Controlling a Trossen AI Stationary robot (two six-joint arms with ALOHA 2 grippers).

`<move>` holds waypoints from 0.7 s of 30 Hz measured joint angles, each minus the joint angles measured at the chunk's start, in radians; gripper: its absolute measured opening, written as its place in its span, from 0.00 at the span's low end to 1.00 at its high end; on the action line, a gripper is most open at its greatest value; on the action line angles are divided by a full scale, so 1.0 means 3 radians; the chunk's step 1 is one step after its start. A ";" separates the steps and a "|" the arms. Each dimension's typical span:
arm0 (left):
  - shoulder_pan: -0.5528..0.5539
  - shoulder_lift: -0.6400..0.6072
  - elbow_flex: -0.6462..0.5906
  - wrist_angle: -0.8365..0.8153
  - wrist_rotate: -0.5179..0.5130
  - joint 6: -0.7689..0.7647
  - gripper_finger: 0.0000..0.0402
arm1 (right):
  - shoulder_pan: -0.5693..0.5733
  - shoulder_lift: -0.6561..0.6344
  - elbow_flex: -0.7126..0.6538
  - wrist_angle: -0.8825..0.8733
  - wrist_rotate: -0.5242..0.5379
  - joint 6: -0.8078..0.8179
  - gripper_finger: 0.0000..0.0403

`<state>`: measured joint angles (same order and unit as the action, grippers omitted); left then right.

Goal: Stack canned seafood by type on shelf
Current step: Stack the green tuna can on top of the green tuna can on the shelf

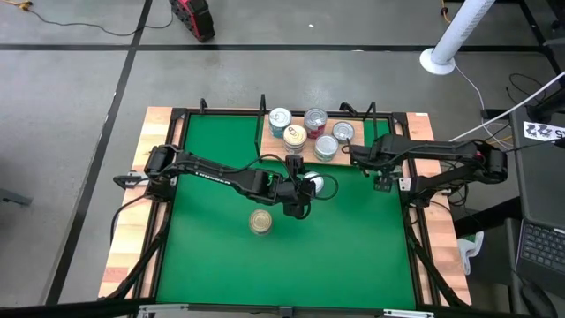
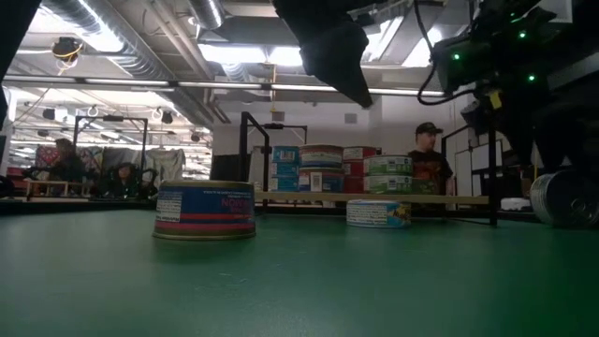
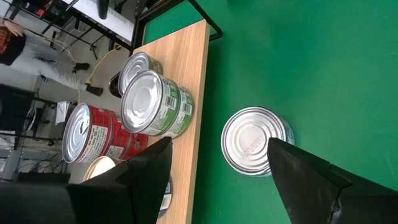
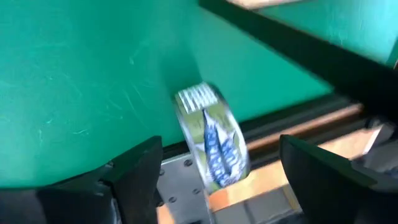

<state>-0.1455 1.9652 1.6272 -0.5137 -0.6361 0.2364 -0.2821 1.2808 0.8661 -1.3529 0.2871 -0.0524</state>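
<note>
Several tins stand on the shelf at the far middle of the mat, among them a stacked green pair and a red pair. One tin sits flat on the green mat, with a blue and red label. Another silver-lidded tin lies flat just off the shelf's board. My left gripper hangs open above and short of it. My right gripper is open near the mat's right rail. A blue-labelled tin stands on its rim below the right fingers, which are clear of it.
Black wire rails frame the shelf. Pale wooden planks and black bars edge the mat. The near half of the mat holds nothing but the one tin. People sit and stand in the room beyond the table.
</note>
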 joint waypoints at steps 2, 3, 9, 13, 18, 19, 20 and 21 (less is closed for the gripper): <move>-0.0011 0.0000 0.0000 0.0000 0.0000 -0.0008 0.65 | 0.0000 0.0000 0.0015 0.0028 -0.0001 -0.0086 0.80; -0.0013 0.0000 0.0000 0.0000 0.0000 -0.0007 0.65 | 0.0000 0.0000 0.0015 0.0028 -0.0003 -0.0092 0.80; -0.0018 0.0000 0.0000 -0.0001 0.0000 -0.0007 0.65 | 0.0000 0.0000 0.0015 0.0031 -0.0004 -0.0104 0.80; -0.0018 0.0000 0.0000 0.0000 0.0001 -0.0007 0.65 | 0.0000 0.0000 0.0015 -0.0050 -0.0008 -0.0140 0.80; -0.0018 0.0000 0.0000 0.0000 0.0000 0.0002 0.65 | 0.0000 -0.0001 -0.0112 -0.0046 0.0071 -0.0394 0.80; -0.0018 0.0000 0.0000 0.0000 0.0001 0.0003 0.65 | 0.0000 -0.0001 -0.0145 -0.0030 0.0091 -0.0451 0.80; -0.0018 0.0000 0.0000 0.0000 0.0000 0.0002 0.65 | 0.0000 -0.0001 -0.0179 -0.0010 0.0102 -0.0472 0.80; -0.0018 0.0000 0.0000 0.0000 0.0000 0.0002 0.65 | 0.0000 -0.0001 -0.0202 -0.0004 0.0120 -0.0480 0.80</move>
<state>-0.1509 1.9652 1.6272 -0.5137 -0.6361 0.2371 -0.2821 1.2804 0.8054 -1.3542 0.3229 -0.1962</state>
